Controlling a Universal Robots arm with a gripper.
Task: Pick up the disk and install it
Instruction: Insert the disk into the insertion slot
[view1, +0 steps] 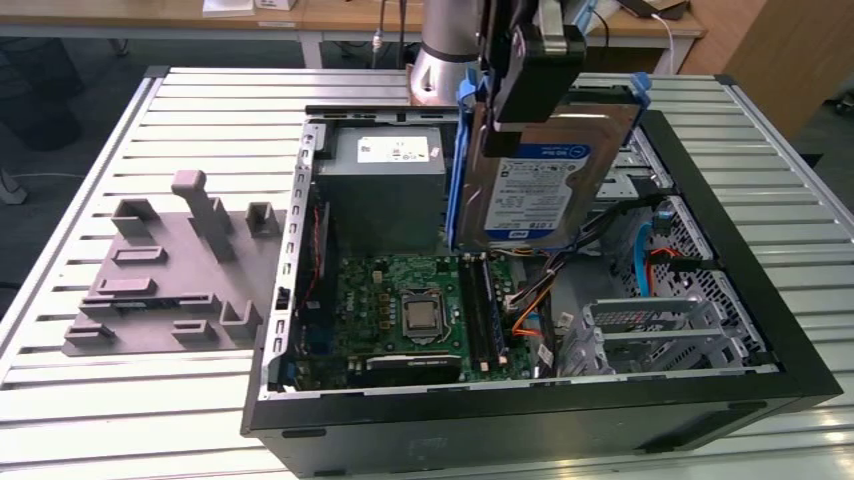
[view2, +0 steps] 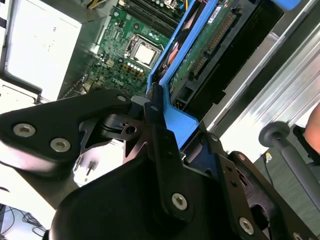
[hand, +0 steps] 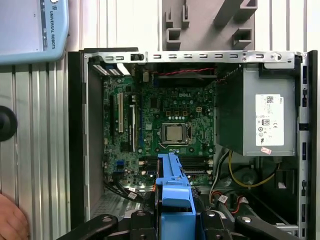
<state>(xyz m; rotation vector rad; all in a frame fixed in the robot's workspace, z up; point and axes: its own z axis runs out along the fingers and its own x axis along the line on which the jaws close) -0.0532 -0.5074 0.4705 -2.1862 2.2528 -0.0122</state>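
The end effector (view1: 523, 120) is pinching the disk (view1: 547, 190) by the top edge of its blue plastic carrier frame, its black fingers (view2: 156, 117) pressing on the frame from both sides. It is holding the drive upright in the air above the far part of the open computer case (view1: 747, 300). The disk's silver metal face is pointing toward the exterior camera and is carrying a white-and-blue label with small dark print. In the second wrist view its other side is showing a green circuit board and a black connector strip. The case is lying on its side, a black box with its side panel off, on a slatted aluminium surface (view1: 134, 400). Inside it, a green motherboard (view1: 400, 310) with a square metal processor is sitting toward the near side. A boxy grey power supply (view1: 387, 190) with a white printed sticker is standing at the far side, just to the exterior view's left of the hanging disk. A perforated grey metal drive cage (view1: 667, 330) is sitting at the exterior view's right, with orange and blue cables beside it. A matte grey moulded fixture block (view1: 160, 280) with upright posts is lying on the slats at the exterior view's left. In the first wrist view a person's hand (hand: 12, 220) is showing over the slats outside the case wall.
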